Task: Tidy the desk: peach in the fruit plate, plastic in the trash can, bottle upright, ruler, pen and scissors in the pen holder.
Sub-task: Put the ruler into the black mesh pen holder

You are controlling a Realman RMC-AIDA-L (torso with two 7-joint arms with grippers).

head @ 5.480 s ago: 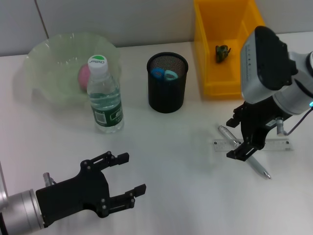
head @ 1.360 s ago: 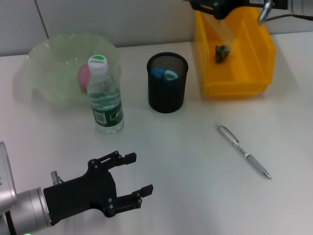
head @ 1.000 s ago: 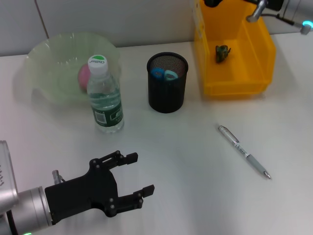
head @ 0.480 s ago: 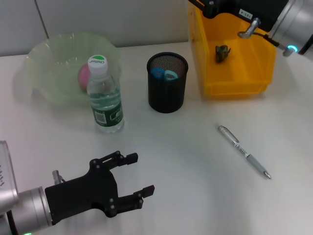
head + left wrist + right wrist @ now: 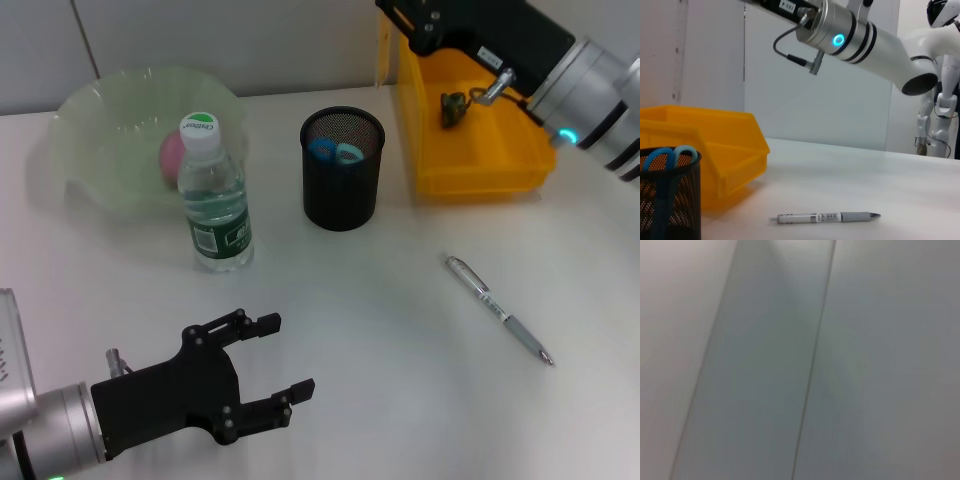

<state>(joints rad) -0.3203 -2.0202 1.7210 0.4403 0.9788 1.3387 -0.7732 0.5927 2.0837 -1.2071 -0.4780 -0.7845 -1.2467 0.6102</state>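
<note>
My right gripper [image 5: 398, 12] is at the top edge of the head view, over the left side of the yellow trash can [image 5: 480, 170] and beyond the black mesh pen holder [image 5: 342, 175]. It is shut on the clear ruler [image 5: 384, 55], which hangs down from it and fills the right wrist view as a translucent strip [image 5: 765, 365]. Blue scissors handles [image 5: 335, 151] stick out of the holder. The silver pen [image 5: 498, 309] lies on the table at the right. The peach [image 5: 170, 150] sits in the green fruit plate [image 5: 90, 110]. The bottle [image 5: 213, 195] stands upright. A dark plastic scrap [image 5: 456, 107] lies in the trash can. My left gripper [image 5: 260, 370] rests open at the near left.
The left wrist view shows the pen [image 5: 827, 217] on the table, the pen holder [image 5: 667, 200] with the scissors [image 5: 667, 155], the trash can [image 5: 715, 145] and the right arm [image 5: 855, 37] overhead. The wall runs behind the table.
The right gripper took the ruler off the table beside the pen, lifted it over the trash can, and has now moved slightly left. The left arm barely shifted.
</note>
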